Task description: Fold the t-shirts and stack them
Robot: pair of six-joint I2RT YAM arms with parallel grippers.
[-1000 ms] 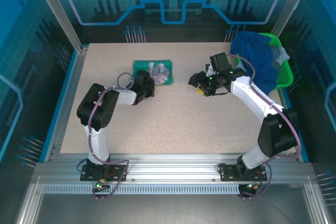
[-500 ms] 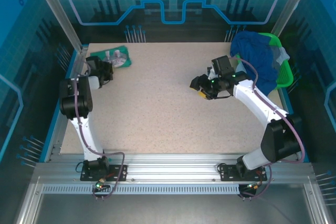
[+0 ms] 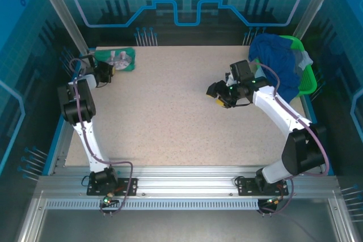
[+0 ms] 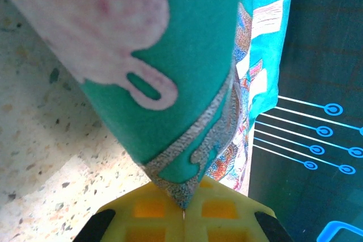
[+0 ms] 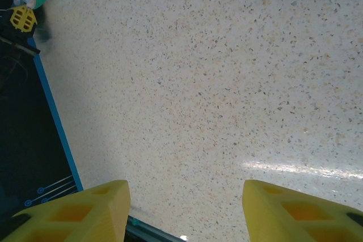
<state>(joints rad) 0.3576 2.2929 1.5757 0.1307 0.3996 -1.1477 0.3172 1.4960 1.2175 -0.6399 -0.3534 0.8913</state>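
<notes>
The teal shirt sits across the worktop from the basket, pinched in the closed left end effector, while the half-open, empty right end effector hangs nearer the basket's shirts.

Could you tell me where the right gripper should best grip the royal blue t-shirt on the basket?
I'd pinch the royal blue t-shirt at the fold draped over the table-side rim of the green basket, coming in from the table side. That hanging edge lies nearest the open right gripper.
</notes>
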